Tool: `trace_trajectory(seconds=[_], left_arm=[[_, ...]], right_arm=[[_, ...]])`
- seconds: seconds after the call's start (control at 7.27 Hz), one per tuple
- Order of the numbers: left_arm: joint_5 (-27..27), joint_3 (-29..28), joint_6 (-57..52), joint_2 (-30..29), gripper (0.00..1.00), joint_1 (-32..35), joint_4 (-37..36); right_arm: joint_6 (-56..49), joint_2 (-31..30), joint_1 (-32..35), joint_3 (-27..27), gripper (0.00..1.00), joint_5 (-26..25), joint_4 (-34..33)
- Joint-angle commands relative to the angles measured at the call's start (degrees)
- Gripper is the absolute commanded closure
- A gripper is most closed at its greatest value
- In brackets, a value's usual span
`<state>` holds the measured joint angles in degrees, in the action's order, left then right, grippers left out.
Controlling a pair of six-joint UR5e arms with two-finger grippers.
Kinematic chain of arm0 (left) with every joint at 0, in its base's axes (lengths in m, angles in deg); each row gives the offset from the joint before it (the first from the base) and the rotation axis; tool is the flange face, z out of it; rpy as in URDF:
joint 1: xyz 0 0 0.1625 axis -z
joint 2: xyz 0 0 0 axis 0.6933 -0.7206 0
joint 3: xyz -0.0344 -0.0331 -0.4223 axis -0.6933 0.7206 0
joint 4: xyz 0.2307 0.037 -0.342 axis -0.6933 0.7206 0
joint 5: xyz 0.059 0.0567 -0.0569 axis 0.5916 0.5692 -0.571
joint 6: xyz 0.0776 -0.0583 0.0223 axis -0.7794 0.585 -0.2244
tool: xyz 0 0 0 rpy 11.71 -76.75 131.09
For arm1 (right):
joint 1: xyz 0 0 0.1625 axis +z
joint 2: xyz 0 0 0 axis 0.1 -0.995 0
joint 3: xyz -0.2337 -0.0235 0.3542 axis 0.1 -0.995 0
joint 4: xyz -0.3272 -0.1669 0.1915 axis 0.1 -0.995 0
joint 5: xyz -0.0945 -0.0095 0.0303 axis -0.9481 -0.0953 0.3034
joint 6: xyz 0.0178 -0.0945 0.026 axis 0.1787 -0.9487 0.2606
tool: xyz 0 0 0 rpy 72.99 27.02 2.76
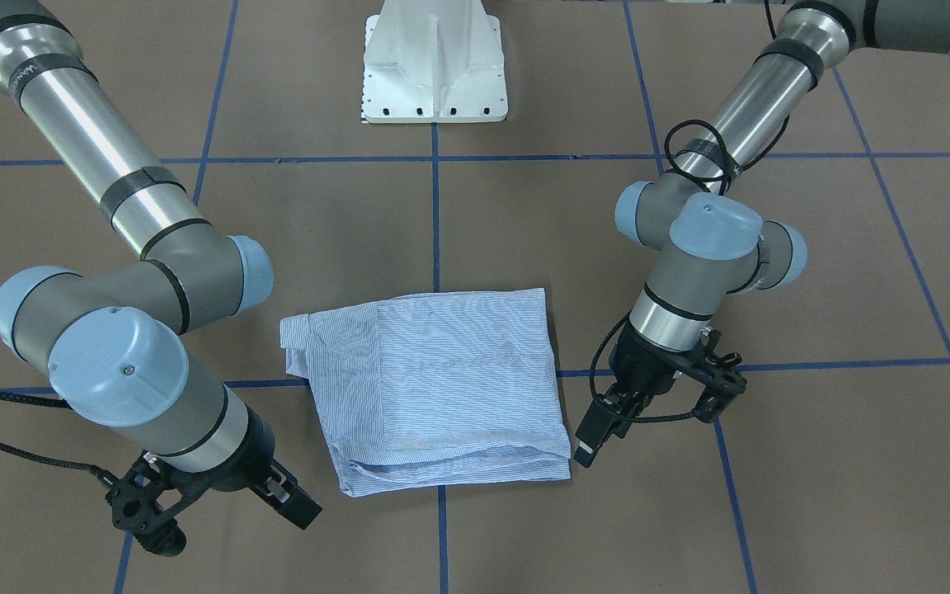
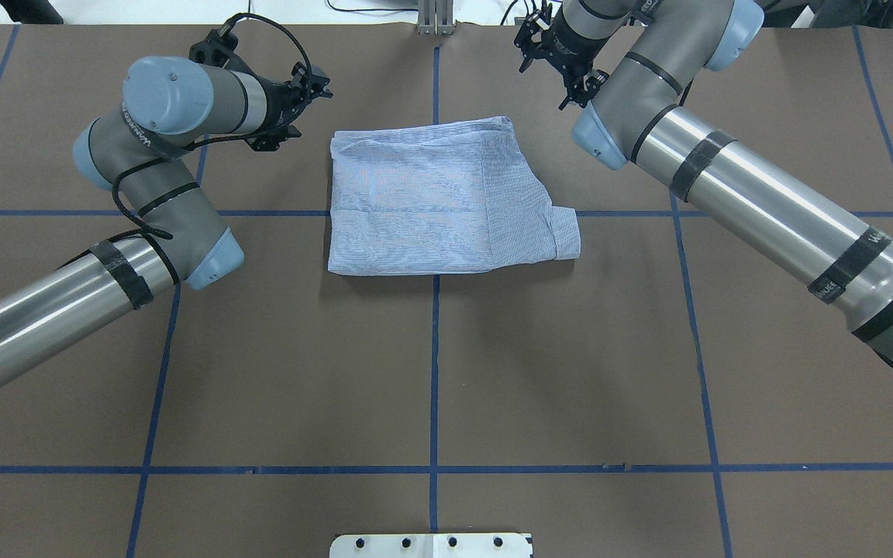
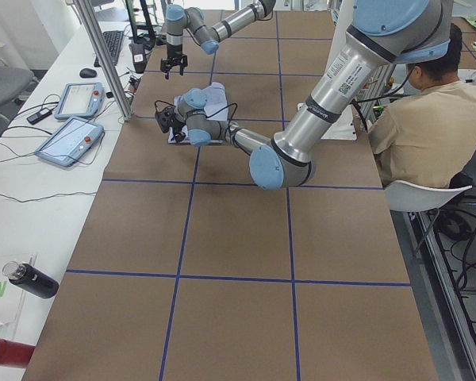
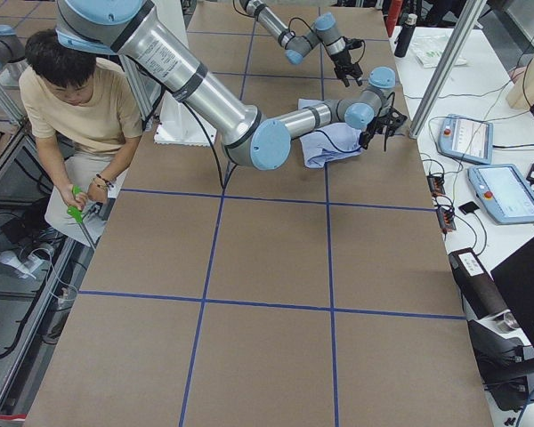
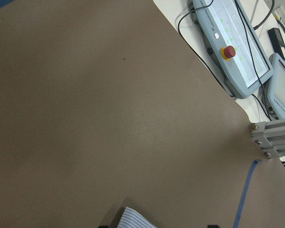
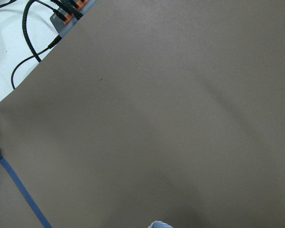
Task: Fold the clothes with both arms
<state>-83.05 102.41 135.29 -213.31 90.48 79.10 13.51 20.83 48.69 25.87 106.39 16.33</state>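
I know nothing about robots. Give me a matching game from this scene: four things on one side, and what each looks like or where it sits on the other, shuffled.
Things:
1. shirt
2. left gripper
3. pedestal base
4. tape lines

Descriptions:
A. white, with a row of bolt holes
B. folded, pale blue stripes, lying flat
C. blue, crossing in a grid
D. black, just beside the shirt, holding nothing

Pairs: 1-B; 2-D; 3-A; 4-C

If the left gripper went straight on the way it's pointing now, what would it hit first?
Probably the brown table, just off the shirt corner; the left gripper angles down beside it, though depth is unclear.
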Motion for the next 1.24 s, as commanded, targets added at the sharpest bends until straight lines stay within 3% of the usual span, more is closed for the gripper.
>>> trace_trajectory(seconds=[0.0, 0.28, 0.55, 0.83, 0.96, 1.1], left_arm=[[-3.6, 5.3, -16.9, 6.5, 0.01, 0.3, -0.7], [-12.5, 11.9, -43.7, 16.0, 0.01, 6.1, -0.7], [-21.9, 12.5, -63.7, 21.9, 0.01, 13.9, -0.7], [-29.7, 12.4, -81.6, 27.7, 0.01, 22.5, -1.1], [-33.7, 12.4, -88.9, 30.6, 0.01, 26.4, -1.0], [-35.0, 12.2, -93.2, 32.4, 0.01, 29.5, -1.2]], right_arm=[[-14.9, -4.2, 1.4, 3.0, 0.0, 0.2, -0.4], [-38.1, -13.5, 6.0, 6.6, 0.0, 1.0, -0.6], [-56.8, -20.1, 13.0, 9.5, 0.0, 4.1, -6.8], [-76.0, -28.6, 20.1, 17.5, 0.0, 8.7, -15.2], [-81.3, -33.9, 24.5, 21.2, 0.0, 12.8, -15.6], [-85.2, -40.4, 26.5, 26.0, 0.0, 12.9, -15.4]])
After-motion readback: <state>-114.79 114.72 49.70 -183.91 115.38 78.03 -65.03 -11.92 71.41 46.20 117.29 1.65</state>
